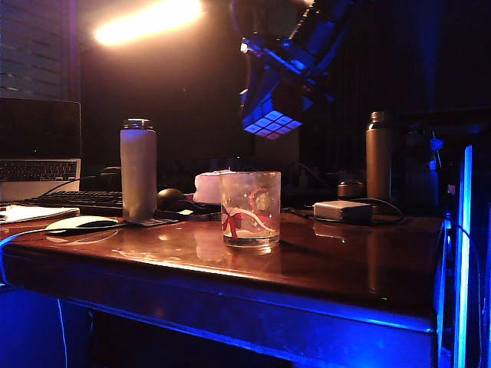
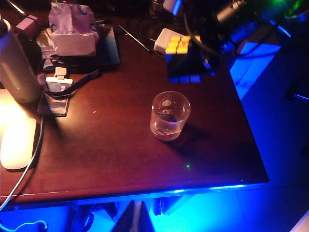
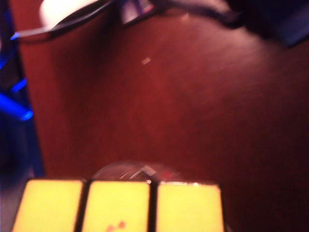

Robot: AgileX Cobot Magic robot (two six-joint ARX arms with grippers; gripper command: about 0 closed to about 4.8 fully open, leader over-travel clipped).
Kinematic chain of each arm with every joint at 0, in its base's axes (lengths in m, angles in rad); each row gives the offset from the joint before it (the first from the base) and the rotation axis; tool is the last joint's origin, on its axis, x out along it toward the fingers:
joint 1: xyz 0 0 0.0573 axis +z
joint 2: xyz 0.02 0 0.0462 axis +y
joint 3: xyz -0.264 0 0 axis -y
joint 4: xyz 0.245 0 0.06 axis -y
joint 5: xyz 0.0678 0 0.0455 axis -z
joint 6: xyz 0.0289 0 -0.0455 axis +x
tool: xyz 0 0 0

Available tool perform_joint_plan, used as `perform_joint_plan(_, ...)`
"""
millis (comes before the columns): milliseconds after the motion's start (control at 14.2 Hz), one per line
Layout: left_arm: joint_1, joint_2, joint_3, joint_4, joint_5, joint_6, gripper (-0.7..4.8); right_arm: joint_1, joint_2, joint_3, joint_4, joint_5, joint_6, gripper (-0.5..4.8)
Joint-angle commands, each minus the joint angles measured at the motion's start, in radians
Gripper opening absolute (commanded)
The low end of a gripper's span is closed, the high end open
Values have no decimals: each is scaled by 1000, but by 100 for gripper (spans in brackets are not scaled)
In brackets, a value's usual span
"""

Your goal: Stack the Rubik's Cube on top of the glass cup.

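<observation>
Exterior view: found the Rubik's Cube point(image 1: 272, 115) clamped in the right gripper point(image 1: 278, 92), hanging in the air above the glass cup point(image 1: 250, 208) and slightly off to its right side, well clear of the rim. Judged the pickup and lift done; lowering, centring and release left. Noted the cup as a short, wide, clear tumbler, straight-walled, printed with red and white ribbon marks, standing upright on the glossy brown table point(image 1: 345, 261). Counted a 3-by-3 grid of tiles on the cube's underside, bluish-white under the coloured light, black lines between. Saw a tall matte cylindrical bottle point(image 1: 138, 170) well to the left of the cup.

Left wrist view: looked down into the cup's open round mouth point(image 2: 170, 115), nothing inside or on top. Saw the cube point(image 2: 183, 60) beyond the cup, several rows of yellow tiles catching light, dark arm behind it. Left gripper's fingertips at the bottom of the picture, shut on nothing.

Right wrist view: blurred. Made out 3 smooth yellow tiles of the held cube point(image 3: 118, 205) in the foreground, with the cup's curved rim point(image 3: 135, 170) peeking out just past them. Judged alignment near but unfinished.
</observation>
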Motion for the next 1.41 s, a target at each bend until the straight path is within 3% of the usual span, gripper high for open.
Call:
perform_joint_plan(70, 0, -3, 5, 16, 7, 3, -3, 29, -1, 6, -10, -26, -21, 210)
perform_joint_plan(493, 0, -3, 5, 15, 6, 3, -3, 49, 56, 6, -93, -15, -66, 210)
perform_joint_plan(1268, 0, -3, 5, 16, 7, 3, -3, 59, 109, 6, -78, -4, -68, 212)
perform_joint_plan(1339, 0, -3, 5, 16, 7, 3, -3, 60, 109, 6, -78, -5, -71, 292)
perform_joint_plan(1409, 0, -3, 6, 16, 7, 3, -3, 60, 109, 6, -80, -5, -72, 479)
